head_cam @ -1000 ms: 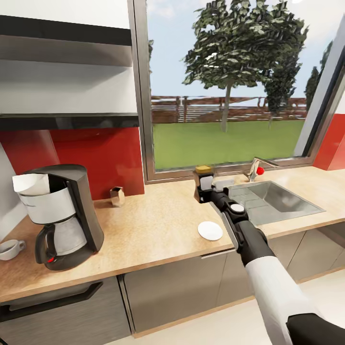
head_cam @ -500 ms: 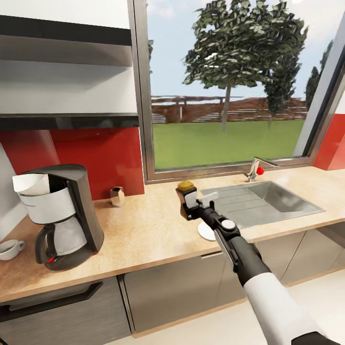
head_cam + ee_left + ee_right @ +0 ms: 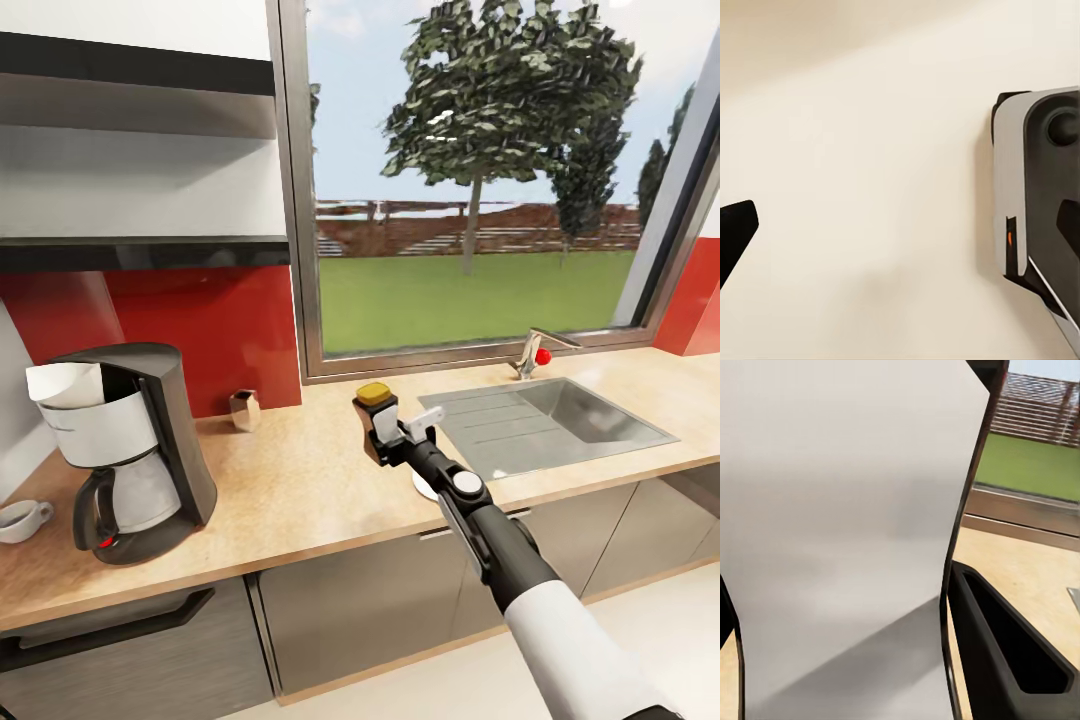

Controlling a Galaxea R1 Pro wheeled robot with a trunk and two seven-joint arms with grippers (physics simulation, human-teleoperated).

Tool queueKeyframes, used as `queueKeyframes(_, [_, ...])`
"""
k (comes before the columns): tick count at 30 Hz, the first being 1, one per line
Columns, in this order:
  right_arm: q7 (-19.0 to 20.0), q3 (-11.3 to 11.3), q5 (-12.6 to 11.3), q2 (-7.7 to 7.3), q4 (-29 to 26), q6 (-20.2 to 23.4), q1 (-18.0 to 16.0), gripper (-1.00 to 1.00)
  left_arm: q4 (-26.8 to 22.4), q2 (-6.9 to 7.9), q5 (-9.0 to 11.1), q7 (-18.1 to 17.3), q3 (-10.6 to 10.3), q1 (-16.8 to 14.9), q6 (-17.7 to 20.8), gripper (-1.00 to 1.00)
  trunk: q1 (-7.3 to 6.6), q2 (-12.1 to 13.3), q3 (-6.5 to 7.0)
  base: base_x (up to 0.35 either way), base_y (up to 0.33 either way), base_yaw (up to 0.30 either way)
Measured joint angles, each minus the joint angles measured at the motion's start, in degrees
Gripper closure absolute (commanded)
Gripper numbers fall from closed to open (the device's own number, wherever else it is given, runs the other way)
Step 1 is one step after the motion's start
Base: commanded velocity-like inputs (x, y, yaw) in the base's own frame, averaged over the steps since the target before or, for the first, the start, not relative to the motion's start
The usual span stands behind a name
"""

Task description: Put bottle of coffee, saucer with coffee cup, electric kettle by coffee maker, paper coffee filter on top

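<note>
My right gripper (image 3: 385, 436) is shut on the bottle of coffee (image 3: 373, 393), a dark bottle with a yellow cap, held upright just above the countertop (image 3: 300, 480). Its white label (image 3: 847, 510) sits between the black fingers (image 3: 1009, 660) in the right wrist view. The coffee maker (image 3: 130, 450) stands at the far left with the white paper coffee filter (image 3: 62, 383) on top. The coffee cup (image 3: 20, 520) sits left of it. The saucer (image 3: 424, 488) lies under my right arm, mostly hidden. The black kitchen shelf (image 3: 150, 250) runs above the red backsplash. The electric kettle is out of view. One left fingertip (image 3: 735, 236) hangs over a pale floor.
A steel sink (image 3: 560, 420) with a faucet (image 3: 535, 352) is set into the counter at the right. A small metallic object (image 3: 243, 408) stands against the backsplash. A large window is behind the counter. Part of my base (image 3: 1039, 195) is in the left wrist view.
My right arm has carried the bottle of coffee leftward from in front of the sink to the middle of the counter, passing over the saucer, which it now mostly hides.
</note>
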Motion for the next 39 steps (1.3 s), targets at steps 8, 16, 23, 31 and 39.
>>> queueKeyframes(8, [0.07,-0.05,-0.02,-0.14,0.3,0.0,0.01,1.0,-0.07,0.01,0.0,0.01,-0.02,0.0,0.0,-1.0,0.0,0.0,0.0,0.0,0.0,0.0])
queueKeyframes(16, [0.05,-0.08,-0.07,-0.24,0.15,-0.1,0.01,1.0,-0.08,0.01,0.14,0.13,0.06,0.01,0.09,-1.0,0.0,0.0,0.0,0.0,0.0,0.168])
queueKeyframes(23, [0.07,-0.08,-0.06,-0.24,0.13,-0.1,0.01,1.0,-0.08,-0.02,0.33,4.76,0.37,0.0,0.12,-1.0,0.0,0.0,0.0,0.0,0.0,0.274])
queueKeyframes(31, [0.07,-0.14,-0.05,-0.31,0.06,-0.09,0.01,1.0,-0.08,-0.07,0.43,6.91,0.5,0.01,0.13,-1.0,0.0,0.0,0.0,0.0,0.0,0.256])
queueKeyframes(39, [0.07,-0.22,-0.08,-0.4,-0.05,-0.08,0.01,1.0,-0.07,-0.12,0.44,6.98,0.48,-0.04,0.13,-1.0,0.0,0.0,0.0,0.0,0.0,0.052])
